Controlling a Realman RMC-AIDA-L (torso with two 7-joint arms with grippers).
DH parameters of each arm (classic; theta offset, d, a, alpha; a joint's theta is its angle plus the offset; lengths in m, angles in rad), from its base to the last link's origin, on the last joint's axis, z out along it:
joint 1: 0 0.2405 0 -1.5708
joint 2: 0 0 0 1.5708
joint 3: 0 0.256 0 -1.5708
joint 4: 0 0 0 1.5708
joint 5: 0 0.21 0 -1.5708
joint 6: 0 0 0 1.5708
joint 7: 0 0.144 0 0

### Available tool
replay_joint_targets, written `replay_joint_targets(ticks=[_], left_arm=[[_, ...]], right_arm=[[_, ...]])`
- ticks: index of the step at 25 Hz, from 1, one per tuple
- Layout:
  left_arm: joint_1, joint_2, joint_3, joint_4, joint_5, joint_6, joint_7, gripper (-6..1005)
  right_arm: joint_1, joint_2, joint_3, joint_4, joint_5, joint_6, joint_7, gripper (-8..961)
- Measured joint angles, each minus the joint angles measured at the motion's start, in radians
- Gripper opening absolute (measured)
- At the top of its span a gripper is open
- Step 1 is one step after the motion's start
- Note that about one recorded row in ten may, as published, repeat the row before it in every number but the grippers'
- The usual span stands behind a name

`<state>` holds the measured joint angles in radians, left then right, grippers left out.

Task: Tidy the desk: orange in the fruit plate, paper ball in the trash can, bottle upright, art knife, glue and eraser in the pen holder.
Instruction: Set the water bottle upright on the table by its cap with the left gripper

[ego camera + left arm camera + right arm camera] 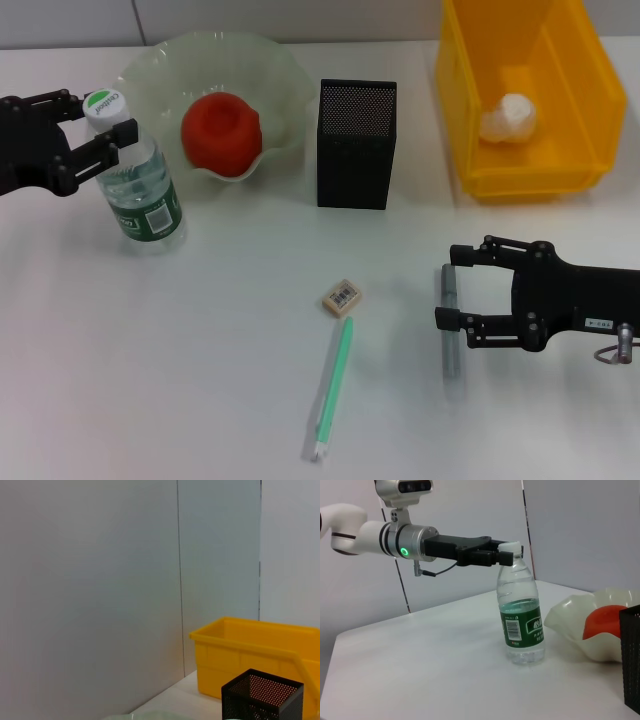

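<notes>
White tabletop, grey wall panels behind. At far left the bottle (137, 175) stands upright, the left gripper (92, 124) clamped around its neck. Beside it the orange (221, 133) sits in the fruit plate (160, 70); the paper ball (510, 119) lies in the trash can (580, 60). Near the pen holder (356, 143) lie the eraser (342, 297) and a green pen (332, 388). At near right, the right gripper (447, 285) is spread apart above a grey art knife (452, 340).

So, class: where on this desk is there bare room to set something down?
Free: the near-left stretch, in front of the bottle and left of the eraser. Crowded: the far row from the fruit plate through the pen holder to the trash can.
</notes>
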<state>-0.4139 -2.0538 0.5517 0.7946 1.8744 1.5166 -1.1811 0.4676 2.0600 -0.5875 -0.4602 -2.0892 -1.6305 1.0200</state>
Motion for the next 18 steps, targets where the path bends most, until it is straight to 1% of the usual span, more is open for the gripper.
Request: replay_joint_targets(ticks=[18], left_arm=[[-0.003,-0.002,0.007,0.0,0.006,-0.007,0.0,460]], right_arm=[[0.0,0.0,0.0,0.0,0.0,-0.001,0.0,828]])
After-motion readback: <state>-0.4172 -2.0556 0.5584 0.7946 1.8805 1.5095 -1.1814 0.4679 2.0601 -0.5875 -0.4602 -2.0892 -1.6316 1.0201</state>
